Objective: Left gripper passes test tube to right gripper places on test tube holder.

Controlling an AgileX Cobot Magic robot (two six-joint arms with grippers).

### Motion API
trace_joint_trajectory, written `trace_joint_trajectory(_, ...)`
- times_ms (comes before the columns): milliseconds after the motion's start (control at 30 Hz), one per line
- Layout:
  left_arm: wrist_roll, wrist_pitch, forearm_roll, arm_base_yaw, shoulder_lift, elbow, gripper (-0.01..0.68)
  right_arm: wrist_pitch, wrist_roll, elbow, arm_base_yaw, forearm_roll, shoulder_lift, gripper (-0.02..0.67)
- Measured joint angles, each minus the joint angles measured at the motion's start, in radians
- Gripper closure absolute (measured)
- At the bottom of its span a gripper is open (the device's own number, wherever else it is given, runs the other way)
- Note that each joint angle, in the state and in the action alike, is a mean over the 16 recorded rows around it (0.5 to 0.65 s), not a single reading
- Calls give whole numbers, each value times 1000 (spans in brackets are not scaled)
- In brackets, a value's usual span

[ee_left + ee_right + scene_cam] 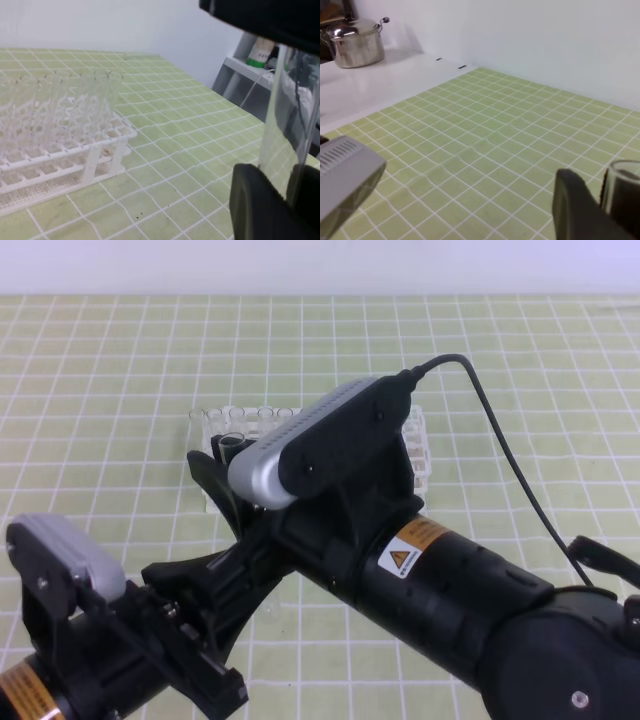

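On your left in the high view, the left gripper (215,625), a black two-fingered claw under a silver-grey box, reaches up towards the middle; its wrist view shows the slender clear glass test tube (290,120) standing upright between its dark finger pads (255,200), so you can read it as clamped on the tube, low on the glass; the tube's upper end runs up beneath the other arm's black body. Behind them, the white plastic lattice test tube holder (415,445) stands on the green gridded mat (100,390), already carrying several clear tubes along its back row (240,418), mostly hidden by the arms; from the left wrist it sits well apart, off to the left (100,150). Moving right, the right gripper (225,465), the black claw on the arm with the orange warning sticker (410,545), meets the left one above the mat; its wrist view shows the tube's rim (622,172) beside one dark finger (577,210); whether its jaws have closed on the glass, you cannot tell. You are at the handover itself; next, make sure the right claw grips firmly before the left lets go, then carry the tube upright to a free hole in the rack.
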Motion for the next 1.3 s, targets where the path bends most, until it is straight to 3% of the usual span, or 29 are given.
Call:
trace_joint_trajectory(867,9,-2,51,1,-23,0,635,-13,-36,0,-6,11,0,640)
trace_joint_trajectory(1300,20,281,52,1,-278,0,650,-15,-198,21,-6,154,-76,640)
